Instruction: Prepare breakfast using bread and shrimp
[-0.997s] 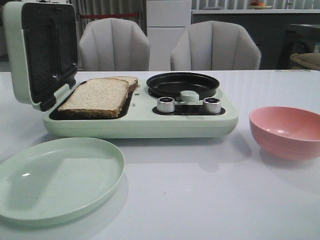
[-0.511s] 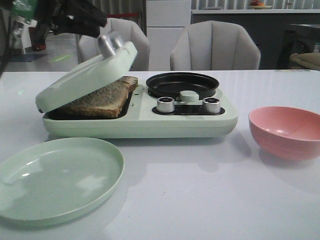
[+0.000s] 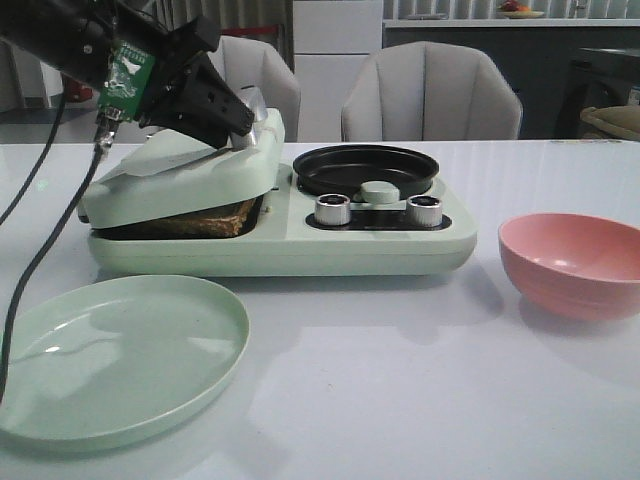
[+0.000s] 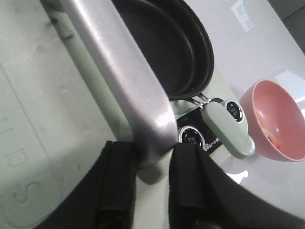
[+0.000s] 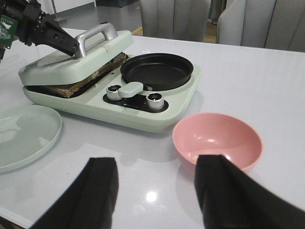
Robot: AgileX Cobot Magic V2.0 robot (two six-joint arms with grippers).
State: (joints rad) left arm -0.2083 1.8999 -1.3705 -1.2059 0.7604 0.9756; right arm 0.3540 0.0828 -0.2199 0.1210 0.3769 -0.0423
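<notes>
My left gripper (image 4: 151, 183) is pinching the metal lid handle (image 4: 121, 81), lid (image 3: 180, 180) resting on the bread (image 3: 205, 222) in the sandwich maker (image 3: 350, 240) — soft, easily crushed, so I'm judging gentle pressure best. My right gripper (image 5: 155, 191) is hanging spread, empty.

A dining room: padded chairs (image 3: 430, 90) behind a white table (image 3: 420, 380).

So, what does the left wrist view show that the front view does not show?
Only the left wrist view shows orange bits inside the pink bowl. Only the front view shows the bread under the lid and the green plate. Both show the black pan.
</notes>
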